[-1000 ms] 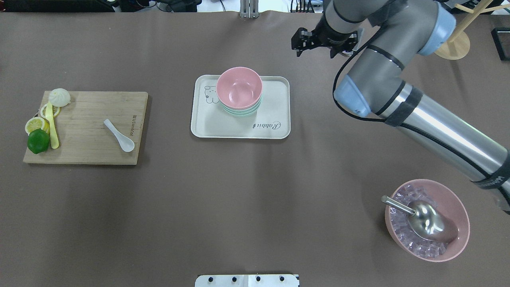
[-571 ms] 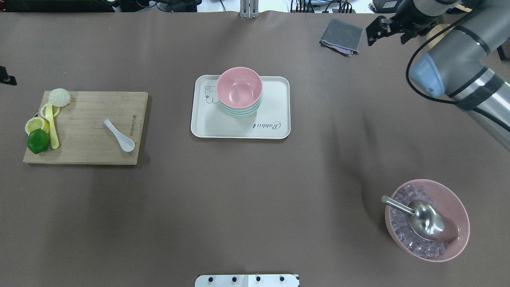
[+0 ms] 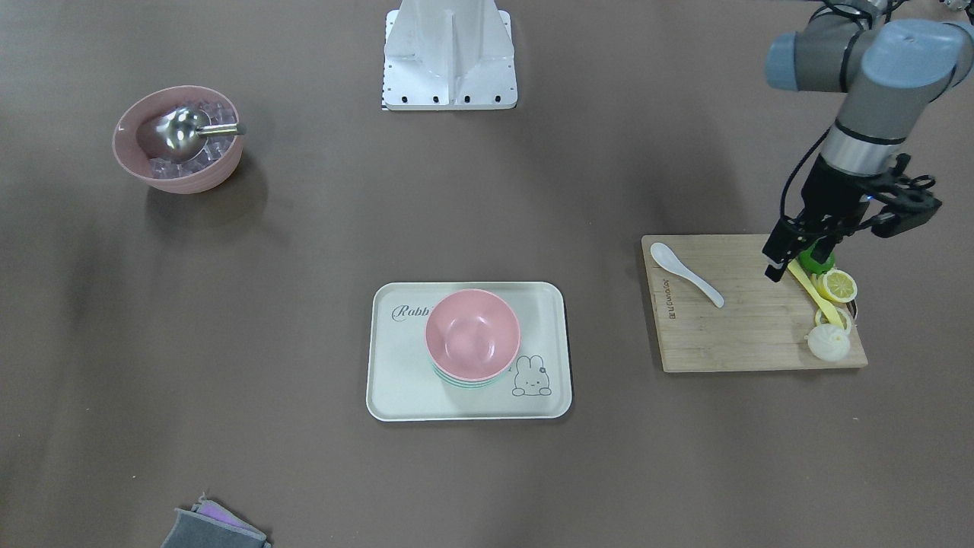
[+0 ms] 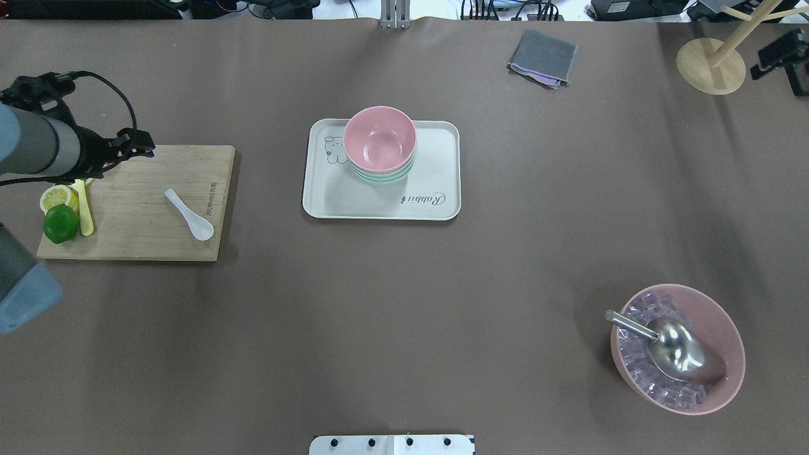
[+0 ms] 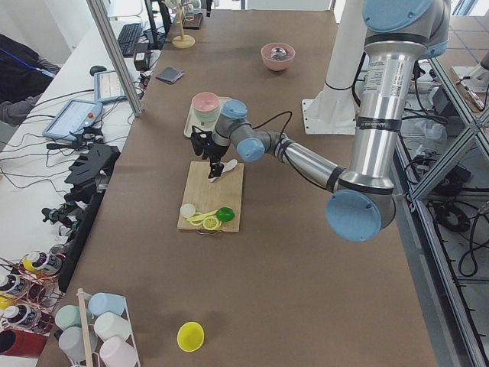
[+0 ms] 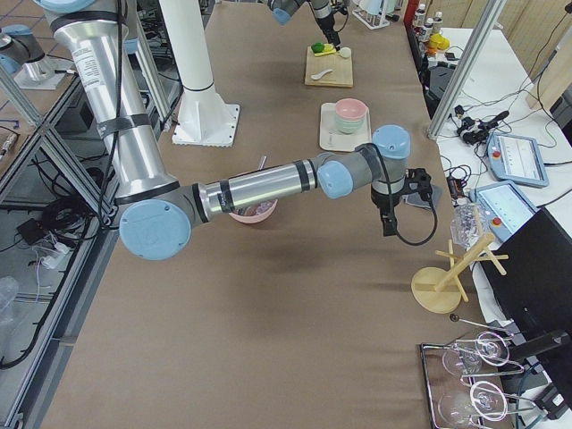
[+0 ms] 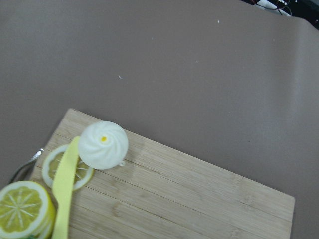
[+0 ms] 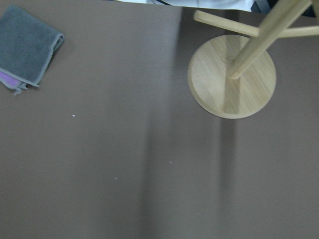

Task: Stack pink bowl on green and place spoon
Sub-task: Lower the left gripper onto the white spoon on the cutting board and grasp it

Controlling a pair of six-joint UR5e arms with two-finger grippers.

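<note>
A brown surface (image 4: 404, 303) carries a wooden board (image 4: 139, 243). The left tool (image 3: 794, 260) hovers over the board's fruit end, jaws apart. The white spoon (image 4: 189, 215) lies on the board just beside the tool. Well beyond the spoon, the pink bowl (image 4: 379, 139) sits nested in the green bowl (image 4: 387, 179) on a tray (image 4: 379, 207). The right tool's jaws are apart too.

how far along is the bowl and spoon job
Done: the pink bowl sits stacked on the green bowl on the tray. In hand: the left gripper hovers empty over the cutting board. Left: the white spoon lies on that board, not yet picked up.
</note>
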